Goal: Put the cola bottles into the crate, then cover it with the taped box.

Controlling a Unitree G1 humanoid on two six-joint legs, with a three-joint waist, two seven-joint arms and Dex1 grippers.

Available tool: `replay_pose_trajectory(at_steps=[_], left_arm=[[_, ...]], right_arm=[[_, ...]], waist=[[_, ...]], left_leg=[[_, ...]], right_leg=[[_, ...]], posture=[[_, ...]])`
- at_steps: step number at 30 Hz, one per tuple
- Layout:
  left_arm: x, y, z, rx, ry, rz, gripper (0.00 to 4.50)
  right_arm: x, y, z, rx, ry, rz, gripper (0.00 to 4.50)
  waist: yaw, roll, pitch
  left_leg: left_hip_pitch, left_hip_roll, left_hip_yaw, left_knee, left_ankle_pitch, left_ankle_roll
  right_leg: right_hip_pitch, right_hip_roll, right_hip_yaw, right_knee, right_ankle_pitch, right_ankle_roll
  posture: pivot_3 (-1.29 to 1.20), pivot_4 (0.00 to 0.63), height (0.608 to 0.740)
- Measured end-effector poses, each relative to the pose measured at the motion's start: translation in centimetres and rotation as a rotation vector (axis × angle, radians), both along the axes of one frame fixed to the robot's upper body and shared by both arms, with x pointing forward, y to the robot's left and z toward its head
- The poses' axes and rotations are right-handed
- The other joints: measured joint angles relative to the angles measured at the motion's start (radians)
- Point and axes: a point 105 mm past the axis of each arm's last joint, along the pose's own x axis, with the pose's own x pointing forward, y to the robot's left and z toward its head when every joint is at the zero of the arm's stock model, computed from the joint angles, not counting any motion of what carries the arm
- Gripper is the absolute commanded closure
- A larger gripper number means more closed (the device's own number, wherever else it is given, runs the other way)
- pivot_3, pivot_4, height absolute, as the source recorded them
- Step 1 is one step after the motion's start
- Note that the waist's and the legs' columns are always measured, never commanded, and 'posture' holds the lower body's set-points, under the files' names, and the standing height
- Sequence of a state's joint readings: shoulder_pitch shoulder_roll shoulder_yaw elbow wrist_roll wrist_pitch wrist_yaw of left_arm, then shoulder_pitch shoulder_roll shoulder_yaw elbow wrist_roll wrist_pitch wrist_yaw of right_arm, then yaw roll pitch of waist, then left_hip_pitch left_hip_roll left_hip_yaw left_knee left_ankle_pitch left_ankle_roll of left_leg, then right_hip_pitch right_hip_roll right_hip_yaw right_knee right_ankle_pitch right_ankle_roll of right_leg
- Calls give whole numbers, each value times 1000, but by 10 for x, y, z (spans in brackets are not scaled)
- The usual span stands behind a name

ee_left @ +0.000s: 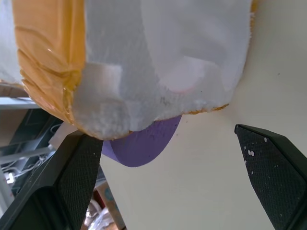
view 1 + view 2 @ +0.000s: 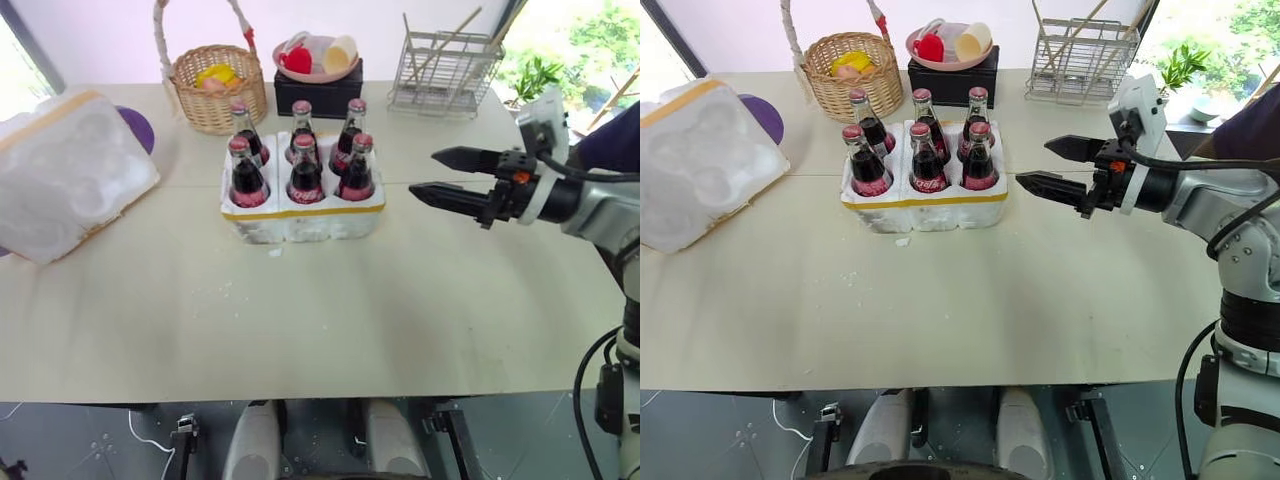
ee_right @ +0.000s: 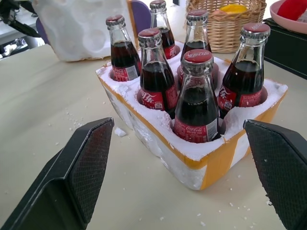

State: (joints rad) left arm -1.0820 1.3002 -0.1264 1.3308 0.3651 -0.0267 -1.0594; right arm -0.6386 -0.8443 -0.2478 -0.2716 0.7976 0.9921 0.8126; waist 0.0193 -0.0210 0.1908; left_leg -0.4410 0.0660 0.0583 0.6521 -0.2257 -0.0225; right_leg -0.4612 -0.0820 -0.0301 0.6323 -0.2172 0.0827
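Observation:
Several cola bottles with red caps stand upright in the wells of the crate, a low white foam block with a yellow band, at the table's middle back. My right gripper hovers open to the right of the crate, pointing at it, apart from it and holding nothing; the right wrist view shows the bottles between its spread fingers. The taped box lies tilted at the table's left edge, hollow side showing. My left gripper is open just short of the box's taped corner, not touching it.
A wicker basket, a black box carrying a pink plate and a wire rack line the table's back. A purple disc lies behind the taped box. Foam crumbs lie before the crate. Bare tabletop stretches in front.

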Motion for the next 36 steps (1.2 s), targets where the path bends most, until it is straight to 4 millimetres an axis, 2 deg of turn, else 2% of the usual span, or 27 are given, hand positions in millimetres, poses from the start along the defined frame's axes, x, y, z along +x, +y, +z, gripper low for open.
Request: replay_pose_trajectory(at_steps=[9,15,18,33,36], left_arm=[[11,-19,10,-55,22,-86,0],[9,-31,15,-144,72,-135,0],[15,-43,20,-201,70,-164,0],[22,-41,46,-87,16,-142,0],[18,-33,37,-46,61,-112,0]], right_arm=[[-3,-5,-7,-8,6,-74,65],[0,-4,-16,17,26,-95,65],[1,-2,-15,24,8,-93,65],[5,-1,-29,42,44,-121,65],[5,-1,-28,46,43,-118,65]], waist=[[22,0,0],[21,0,0],[24,0,0],[6,-1,0],[-5,-1,0]], left_leg=[[-1,0,-1,5,0,0],[-2,0,-1,9,0,1],[-2,0,-3,10,0,1],[-2,0,-3,10,0,1],[-2,0,-3,10,0,1]], right_leg=[[1,0,0,0,0,-1],[3,0,0,0,0,-1],[5,0,0,1,0,-1],[4,0,0,1,1,0],[4,1,0,2,1,0]], posture=[[0,150,740],[0,150,740],[0,150,740],[0,150,740],[0,150,740]])
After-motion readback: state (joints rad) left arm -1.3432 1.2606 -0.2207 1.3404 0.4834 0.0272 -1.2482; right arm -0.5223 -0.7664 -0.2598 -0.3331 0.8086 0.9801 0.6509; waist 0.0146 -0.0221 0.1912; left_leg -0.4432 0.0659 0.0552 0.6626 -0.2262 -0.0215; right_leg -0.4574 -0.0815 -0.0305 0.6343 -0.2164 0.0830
